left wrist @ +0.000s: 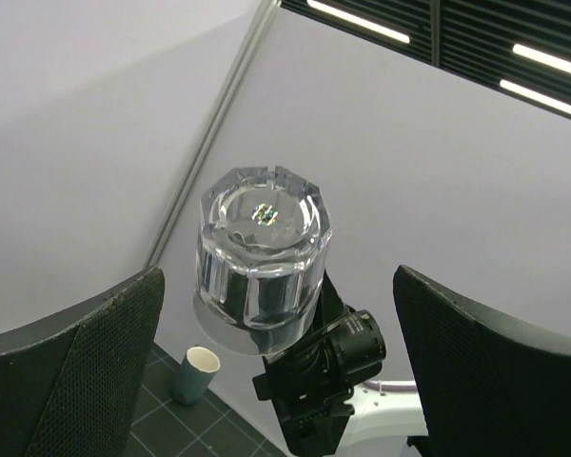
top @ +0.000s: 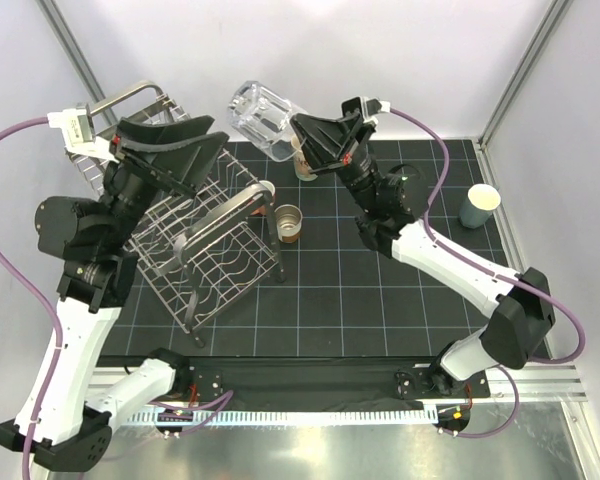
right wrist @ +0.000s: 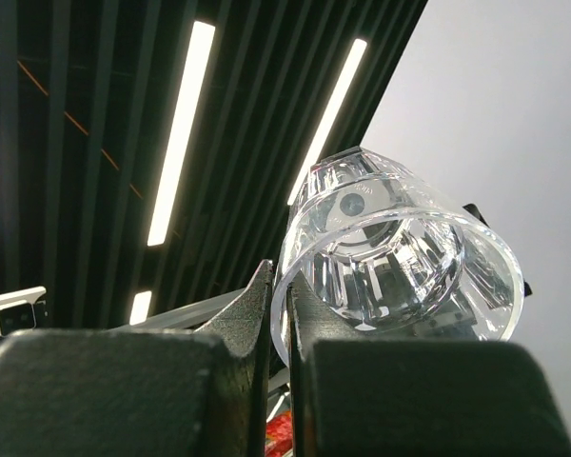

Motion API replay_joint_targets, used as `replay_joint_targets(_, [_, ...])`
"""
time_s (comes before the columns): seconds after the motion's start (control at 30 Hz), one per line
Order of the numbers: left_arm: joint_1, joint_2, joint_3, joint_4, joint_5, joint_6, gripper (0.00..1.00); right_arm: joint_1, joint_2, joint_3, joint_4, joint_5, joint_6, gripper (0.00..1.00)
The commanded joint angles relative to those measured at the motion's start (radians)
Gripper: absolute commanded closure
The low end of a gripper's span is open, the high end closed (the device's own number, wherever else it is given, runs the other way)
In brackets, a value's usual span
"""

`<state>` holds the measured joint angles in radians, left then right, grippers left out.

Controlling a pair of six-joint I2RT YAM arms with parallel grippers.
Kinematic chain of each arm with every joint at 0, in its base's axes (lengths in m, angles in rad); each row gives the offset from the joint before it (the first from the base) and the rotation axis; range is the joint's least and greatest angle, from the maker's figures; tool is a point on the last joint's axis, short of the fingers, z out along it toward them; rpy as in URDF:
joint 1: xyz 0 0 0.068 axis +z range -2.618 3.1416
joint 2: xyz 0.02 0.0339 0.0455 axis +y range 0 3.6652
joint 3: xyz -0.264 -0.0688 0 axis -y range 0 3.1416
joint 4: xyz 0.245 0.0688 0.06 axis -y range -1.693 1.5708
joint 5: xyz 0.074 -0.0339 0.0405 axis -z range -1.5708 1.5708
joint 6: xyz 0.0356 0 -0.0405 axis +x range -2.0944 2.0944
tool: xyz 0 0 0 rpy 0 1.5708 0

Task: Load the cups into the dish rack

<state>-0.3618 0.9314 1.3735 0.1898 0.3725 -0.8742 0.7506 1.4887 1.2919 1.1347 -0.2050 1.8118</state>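
My right gripper [top: 298,128] is shut on the rim of the clear glass [top: 262,118] and holds it high, tilted, above the back of the mat. In the right wrist view the fingers [right wrist: 257,314] pinch the wall of the glass [right wrist: 400,257]. My left gripper [top: 205,160] is open and empty, raised over the dish rack [top: 215,265] and facing the glass [left wrist: 262,252]. A small brown-based cup [top: 290,223] stands just right of the rack. The grey-teal tumbler [top: 478,205] stands at the far right and also shows in the left wrist view [left wrist: 195,373].
Another cup [top: 302,166] stands on the mat, partly hidden under my right gripper. A pale pink rim [top: 265,188] shows at the rack's right edge by its loop handle [top: 225,215]. Enclosure walls and posts stand behind and to the right.
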Motion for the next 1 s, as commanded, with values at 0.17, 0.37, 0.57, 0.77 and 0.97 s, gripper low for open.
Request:
replay_joint_targets(0.17, [-0.023, 0.018, -0.037, 0.128, 0.059, 0.069, 0.0, 0.059, 0.041, 0.109, 0.066, 0.049, 0.009, 0.96])
replay_joint_targets(0.37, [-0.042, 0.055, -0.011, 0.143, 0.063, 0.07, 0.0, 0.096, 0.088, 0.171, 0.031, 0.026, 0.007, 0.96])
replay_joint_targets(0.57, [-0.043, 0.061, -0.019, 0.172, 0.039, 0.064, 0.0, 0.122, 0.107, 0.184, 0.034, 0.027, 0.007, 0.96])
replay_joint_targets(0.77, [-0.045, 0.053, -0.044, 0.217, 0.011, 0.037, 0.08, 0.135, 0.108, 0.193, 0.025, 0.026, -0.005, 0.96])
replay_joint_targets(0.97, [-0.045, 0.06, -0.031, 0.221, -0.004, 0.026, 0.58, 0.153, 0.113, 0.198, 0.027, 0.021, -0.009, 0.96])
